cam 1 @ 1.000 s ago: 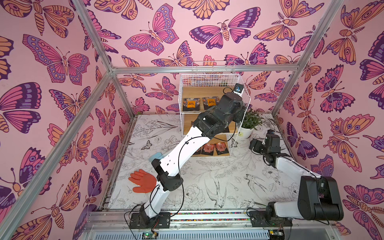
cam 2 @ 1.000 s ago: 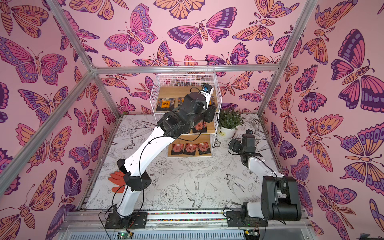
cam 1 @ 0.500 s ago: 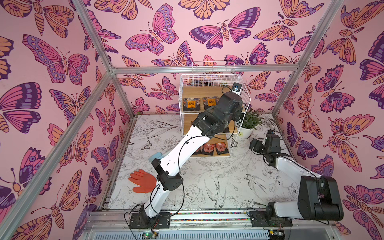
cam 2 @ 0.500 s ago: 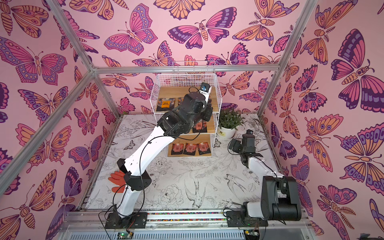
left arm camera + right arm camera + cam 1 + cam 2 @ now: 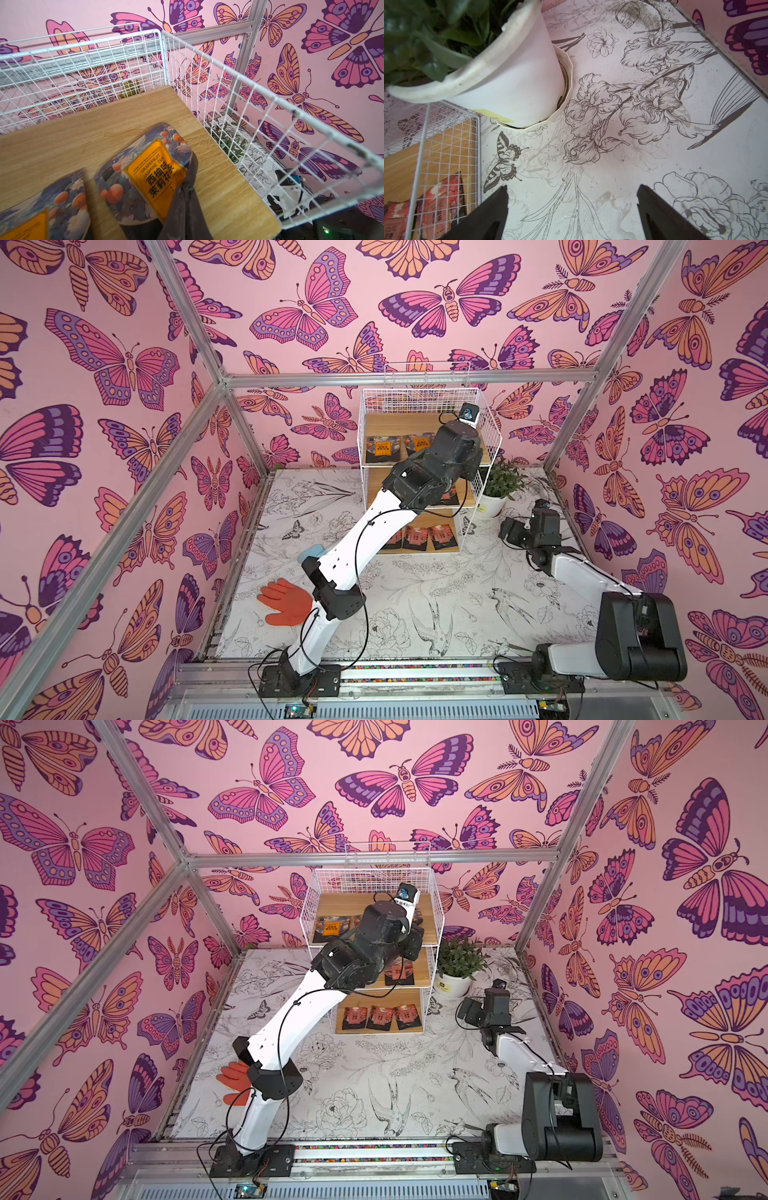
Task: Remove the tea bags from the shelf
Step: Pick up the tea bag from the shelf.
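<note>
The left end effector (image 5: 185, 187) was closed on the edge of a small flat dark tea bag with a bright orange centre label (image 5: 145, 174). Its grey fingers (image 5: 182, 212) pinched the foil so that it buckled there. That tea bag sat at the top light wooden board (image 5: 87, 128) of the tall white wire-frame shelf (image 5: 228, 68), near the board's corner inside the wire-mesh basket rim. Whether it rested on the wood or hung just above it could not be told. A second orange-label tea bag (image 5: 52, 207) lay flat just beside it. Lower down, one reddish-pink tea bag (image 5: 399, 974) showed on the middle board, and three more reddish-pink tea bags (image 5: 380, 1017) lay in a row on the bottom board.

The right end effector (image 5: 572, 199) stood wide open and empty over the white tabletop printed with flower drawings (image 5: 643, 158). It was beside a white plant pot (image 5: 512, 83) and the shelf's foot. An orange rubber glove (image 5: 286, 606) lay on the tabletop by the left arm's base, well apart from the shelf.
</note>
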Available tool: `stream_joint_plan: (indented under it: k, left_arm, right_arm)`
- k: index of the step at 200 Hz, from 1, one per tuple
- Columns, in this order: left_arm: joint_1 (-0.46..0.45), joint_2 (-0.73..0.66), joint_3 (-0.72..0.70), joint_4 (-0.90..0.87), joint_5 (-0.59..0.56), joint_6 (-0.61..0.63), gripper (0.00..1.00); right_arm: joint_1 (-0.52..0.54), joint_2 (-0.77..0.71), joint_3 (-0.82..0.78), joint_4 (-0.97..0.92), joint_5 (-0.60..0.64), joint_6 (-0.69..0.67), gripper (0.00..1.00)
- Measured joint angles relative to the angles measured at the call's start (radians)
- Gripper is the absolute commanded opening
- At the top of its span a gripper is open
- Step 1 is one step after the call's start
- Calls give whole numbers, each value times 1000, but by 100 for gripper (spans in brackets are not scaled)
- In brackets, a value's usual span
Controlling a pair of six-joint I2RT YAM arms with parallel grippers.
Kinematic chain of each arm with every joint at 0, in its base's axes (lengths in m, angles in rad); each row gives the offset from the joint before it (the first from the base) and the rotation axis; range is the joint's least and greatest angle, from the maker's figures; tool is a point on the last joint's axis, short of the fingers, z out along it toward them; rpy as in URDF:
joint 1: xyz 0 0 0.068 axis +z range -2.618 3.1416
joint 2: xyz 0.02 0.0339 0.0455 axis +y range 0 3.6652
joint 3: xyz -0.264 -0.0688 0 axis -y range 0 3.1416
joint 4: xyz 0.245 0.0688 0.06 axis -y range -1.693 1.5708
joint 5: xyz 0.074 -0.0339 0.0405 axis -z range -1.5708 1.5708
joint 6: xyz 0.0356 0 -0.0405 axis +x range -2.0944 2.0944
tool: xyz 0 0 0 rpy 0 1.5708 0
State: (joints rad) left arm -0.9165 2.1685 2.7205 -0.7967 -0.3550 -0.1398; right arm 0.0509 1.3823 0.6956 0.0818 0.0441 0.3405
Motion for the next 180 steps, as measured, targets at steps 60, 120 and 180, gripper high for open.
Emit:
stream_joint_plan:
  k: [60,120,180]
  left_arm:
    - [0,-1,0,6,30,5,0]
    - [-3,-17,-8,-5,94,1,0]
    - [-22,-44,-22,-34,108,1,0]
  right_arm:
    - [0,0,0,0,0,0,99]
    - [0,0,0,0,0,0,99]
    - [0,0,0,0,0,0,99]
